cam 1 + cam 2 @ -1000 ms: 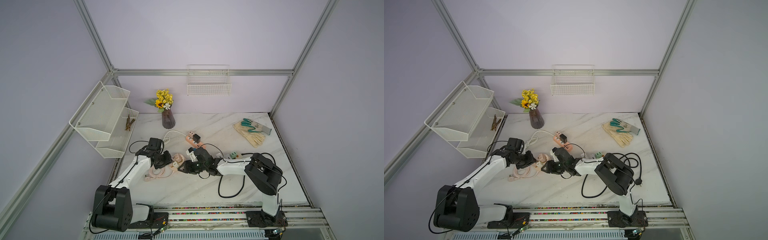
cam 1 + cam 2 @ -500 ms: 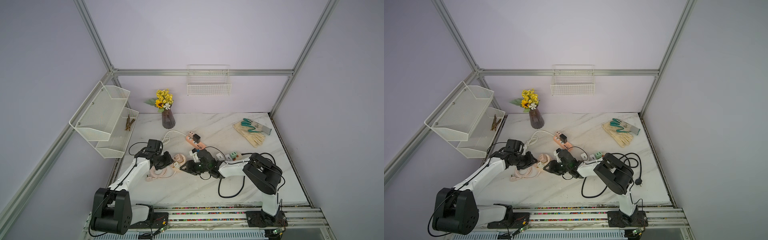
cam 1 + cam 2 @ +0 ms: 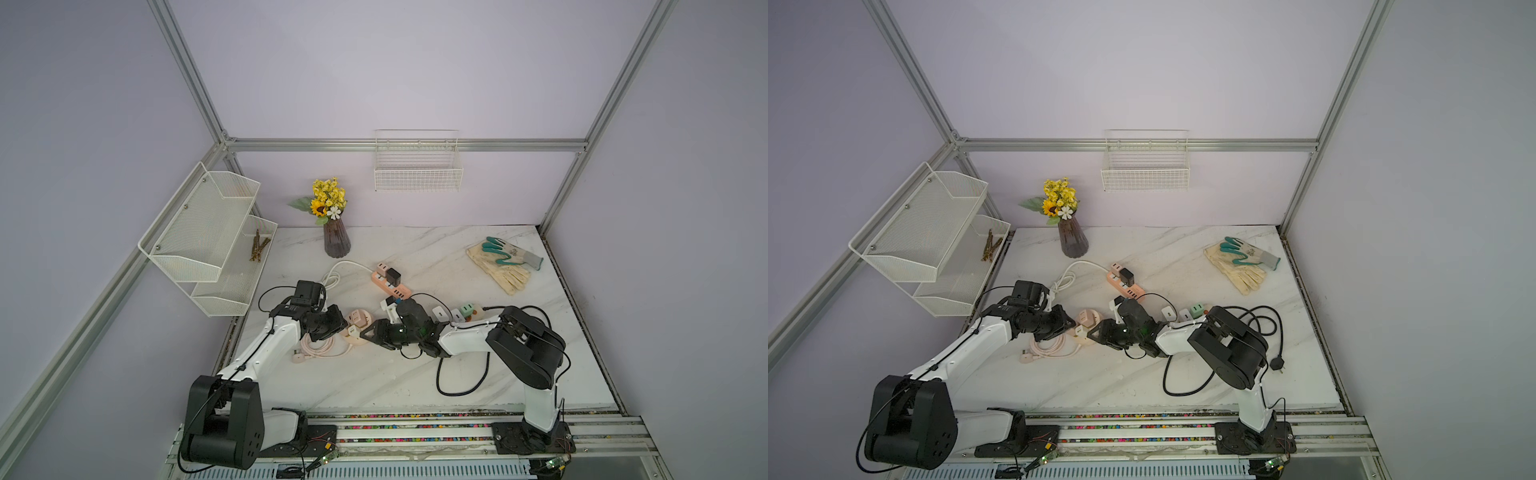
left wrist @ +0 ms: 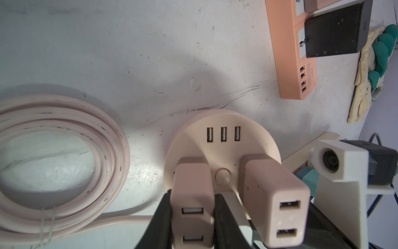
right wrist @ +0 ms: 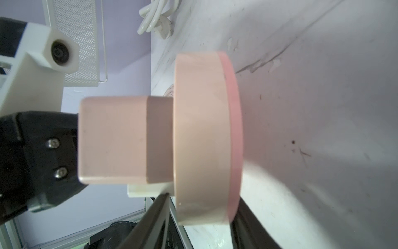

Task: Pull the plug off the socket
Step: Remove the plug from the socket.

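The round pink socket (image 4: 221, 125) is held up off the marble table with two pink plugs standing in its face. My left gripper (image 4: 192, 194) is shut on one plug (image 4: 191, 176), a black finger pressed on each side. The second plug (image 4: 273, 194) stands free beside it. In the right wrist view my right gripper (image 5: 202, 200) straddles the socket (image 5: 202, 129), one finger at its top face and one under its base, with a plug (image 5: 120, 140) sticking out of that face. In both top views the left gripper (image 3: 343, 324) and right gripper (image 3: 365, 332) meet at the socket (image 3: 1086, 328).
The socket's coiled pink cord (image 4: 60, 151) lies beside it. A pink power strip (image 3: 390, 282) carrying a black adapter (image 3: 392, 274) sits behind, with a white cable. Small adapters (image 3: 453, 313) and a black cable (image 3: 461, 382) lie by the right arm. A vase (image 3: 336, 241) and gloves (image 3: 503, 266) stand further back.
The right wrist has shifted slightly at the socket. The left gripper keeps the same hold on the plug, which still sits in the socket.
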Controlling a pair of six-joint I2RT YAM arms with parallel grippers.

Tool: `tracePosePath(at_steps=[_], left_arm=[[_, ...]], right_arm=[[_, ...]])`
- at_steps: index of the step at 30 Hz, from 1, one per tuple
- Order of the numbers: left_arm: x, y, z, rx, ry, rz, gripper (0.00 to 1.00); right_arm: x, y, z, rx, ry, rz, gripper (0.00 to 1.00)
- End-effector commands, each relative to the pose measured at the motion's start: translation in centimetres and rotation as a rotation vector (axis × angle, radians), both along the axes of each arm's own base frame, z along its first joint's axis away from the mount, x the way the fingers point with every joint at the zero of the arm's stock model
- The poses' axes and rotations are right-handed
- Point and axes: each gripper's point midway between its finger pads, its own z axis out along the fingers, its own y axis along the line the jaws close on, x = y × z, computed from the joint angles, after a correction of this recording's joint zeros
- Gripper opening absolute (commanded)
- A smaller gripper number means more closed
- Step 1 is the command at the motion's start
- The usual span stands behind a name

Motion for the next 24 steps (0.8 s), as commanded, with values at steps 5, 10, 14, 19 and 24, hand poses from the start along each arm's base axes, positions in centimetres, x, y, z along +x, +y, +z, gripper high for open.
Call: tracePosePath(at_steps=[5, 10, 14, 19, 24], left_arm=[[0.3, -1.4, 1.8, -0.073, -0.066, -0.059, 0.00], [0.2, -1.6, 1.9, -0.095, -0.067, -0.050, 0.00], [0.4, -1.8, 2.0, -0.113, -0.072, -0.047, 0.00], [0.7, -0.7, 1.9, -0.118, -0.070, -0.010, 0.00], [0.8, -1.3, 3.3, -0.247, -0.144, -0.056, 0.00]], right_arm=[[1.3, 0.3, 2.5, 0.057, -0.062, -0.028, 0.44], [1.1, 0.4, 2.3, 0.057, -0.062, -0.014, 0.30], [1.0, 0.1, 1.8, 0.035, -0.070, -0.009, 0.02], [1.1, -1.3, -0.1, -0.052, -0.063, -0.051, 0.00], [1.5, -2.6, -1.7, -0.124, -0.052, -0.091, 0.00]])
